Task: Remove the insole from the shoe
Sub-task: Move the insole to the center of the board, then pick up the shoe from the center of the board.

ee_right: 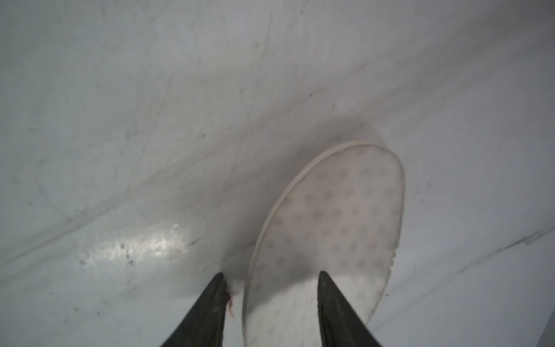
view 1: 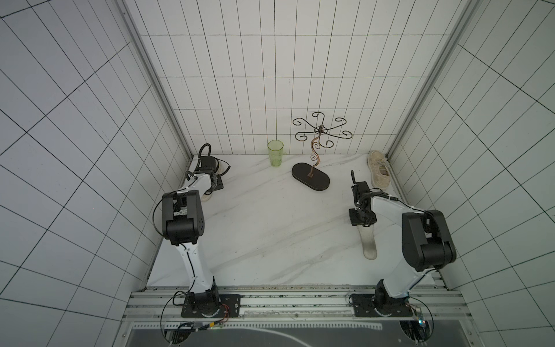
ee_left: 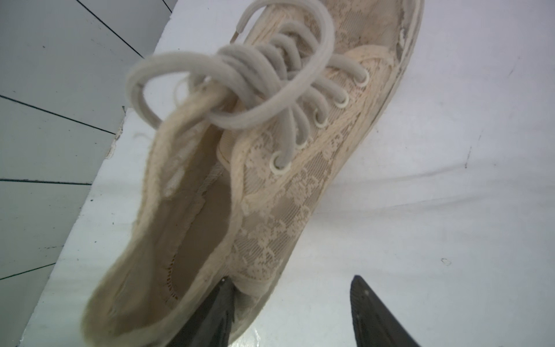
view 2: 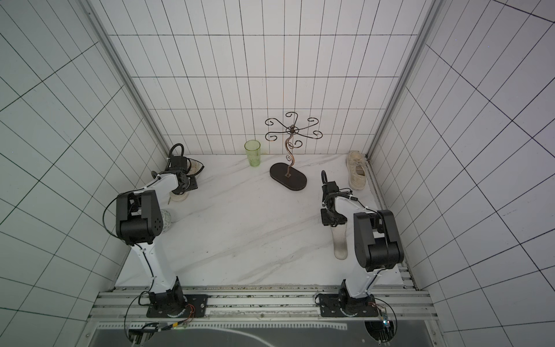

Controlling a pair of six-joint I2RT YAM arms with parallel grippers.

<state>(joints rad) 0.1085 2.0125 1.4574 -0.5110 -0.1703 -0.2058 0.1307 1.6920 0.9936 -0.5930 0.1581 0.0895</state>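
Your right gripper (ee_right: 270,275) hangs low over the white marble desk (view 1: 270,234) with its fingers apart. One finger is over the flat white dotted insole (ee_right: 330,225), the other just beside its edge. The insole lies flat on the desk's near right part, outside any shoe. At the far left, your left gripper (ee_left: 289,278) is also spread wide, with one finger touching the side of the beige lace-up shoe (ee_left: 285,195). A second beige shoe (view 1: 379,169) rests in the far right corner.
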